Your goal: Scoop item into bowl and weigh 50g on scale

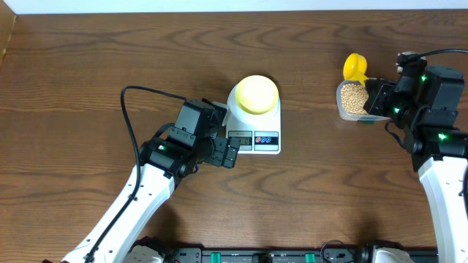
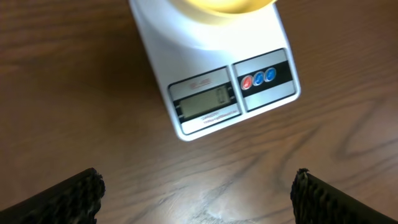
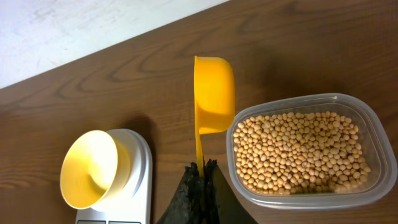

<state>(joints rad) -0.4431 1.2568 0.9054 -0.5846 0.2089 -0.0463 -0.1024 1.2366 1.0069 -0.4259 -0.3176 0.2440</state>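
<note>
Your right gripper [image 3: 202,169] pinches the scoop [image 3: 214,93], left gripper [image 2: 199,190] hangs wide; bowl [image 3: 93,168] sits empty on the scale [image 3: 138,180], beans [image 3: 298,149] unscooped.

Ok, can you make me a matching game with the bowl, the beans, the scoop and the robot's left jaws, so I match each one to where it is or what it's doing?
Things:
1. bowl
2. beans
3. scoop
4. left jaws

Places or states:
A. inside the clear tub
B. wide open, holding nothing
C. sitting on the scale
D. handle pinched in the shut right jaws

Right pairs: 1-C, 2-A, 3-D, 4-B.
</note>
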